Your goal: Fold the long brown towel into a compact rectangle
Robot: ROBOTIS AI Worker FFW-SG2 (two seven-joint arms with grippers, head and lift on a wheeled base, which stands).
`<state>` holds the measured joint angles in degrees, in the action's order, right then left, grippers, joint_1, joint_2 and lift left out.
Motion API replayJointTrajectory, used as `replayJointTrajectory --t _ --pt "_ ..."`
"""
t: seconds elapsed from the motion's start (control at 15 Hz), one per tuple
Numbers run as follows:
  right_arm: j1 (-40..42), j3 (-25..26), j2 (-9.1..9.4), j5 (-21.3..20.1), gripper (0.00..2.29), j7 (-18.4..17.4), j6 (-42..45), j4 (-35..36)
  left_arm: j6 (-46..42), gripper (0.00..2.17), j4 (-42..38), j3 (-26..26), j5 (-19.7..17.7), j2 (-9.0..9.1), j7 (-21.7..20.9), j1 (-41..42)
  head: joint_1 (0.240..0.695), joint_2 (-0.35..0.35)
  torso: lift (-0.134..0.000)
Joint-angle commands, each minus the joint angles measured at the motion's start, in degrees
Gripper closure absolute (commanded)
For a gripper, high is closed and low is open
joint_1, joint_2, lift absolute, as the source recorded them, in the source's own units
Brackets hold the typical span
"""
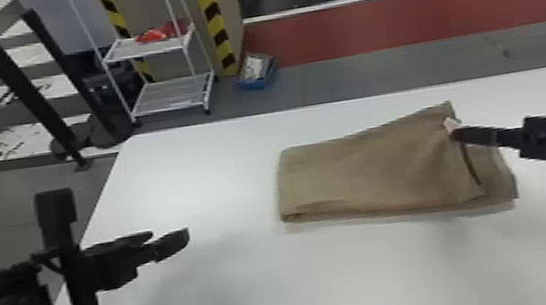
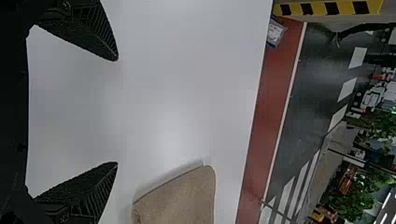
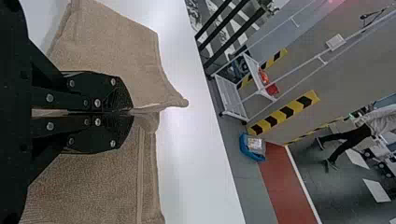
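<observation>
Towel (image 1: pixel 371 177) lies folded right of centre on the white table (image 1: pixel 254 288), its upper layer's right edge pinched by the right gripper (image 1: pixel 457 134). An uneven pull on so narrow a grip could skew the layers or drag the lower one along. The left gripper (image 1: pixel 170 234), fingers spread, hangs over the left side. The table's far edge runs near the towel; open room lies left and near.
</observation>
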<state>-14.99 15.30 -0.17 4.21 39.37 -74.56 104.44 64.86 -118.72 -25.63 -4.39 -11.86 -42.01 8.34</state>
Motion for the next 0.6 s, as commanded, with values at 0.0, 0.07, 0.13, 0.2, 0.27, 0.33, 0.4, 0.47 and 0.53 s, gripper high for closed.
replayJointTrajectory --t 0.0,0.07,0.13,0.2,0.27,0.33,0.4,0.47,0.53 --pt "0.4 3.7 0.23 2.2 1.11 0.0 -4.5 4.2 -0.4 0.09 0.2 0.2 0.0 -0.09 0.0 0.0 0.695 0.186 -0.123" --pt "-0.1 5.0 0.23 2.2 1.11 -0.1 -5.0 4.2 -0.4 0.09 0.2 0.5 0.0 0.0 0.0 0.0 0.695 0.179 -0.123" --pt "-1.1 6.1 0.23 2.0 1.11 -0.3 -5.0 3.1 -0.4 0.09 0.2 0.8 0.0 0.0 -0.1 0.0 0.695 0.171 -0.123" --pt "-1.5 6.1 0.23 1.6 1.11 -0.5 -4.7 1.6 -0.4 0.09 0.2 0.9 0.0 0.09 -0.1 0.0 0.695 0.161 -0.123" --pt "-2.1 6.0 0.23 1.0 1.11 -0.5 -3.8 -0.3 -0.4 0.09 0.2 1.0 0.1 0.09 -0.2 0.0 0.695 0.15 -0.123" --pt "-2.4 6.1 0.23 0.6 1.11 -0.5 -2.7 -1.8 -0.4 0.09 0.2 1.0 0.1 0.17 -0.3 0.1 0.695 0.143 -0.123" --pt "-2.4 6.3 0.23 0.7 1.11 -0.5 -2.6 -2.6 -0.4 0.09 0.1 0.8 0.1 0.09 -0.3 0.4 0.695 0.137 -0.123" --pt "-2.1 6.6 0.23 0.6 1.11 -0.5 -2.6 -2.6 -0.4 0.09 0.2 0.6 0.1 0.0 -0.3 0.4 0.695 0.132 -0.123" --pt "-1.7 7.0 0.23 0.6 1.1 -0.5 -2.6 -2.6 -0.4 0.09 0.2 0.4 0.1 -0.09 -0.3 0.5 0.695 0.131 -0.123"
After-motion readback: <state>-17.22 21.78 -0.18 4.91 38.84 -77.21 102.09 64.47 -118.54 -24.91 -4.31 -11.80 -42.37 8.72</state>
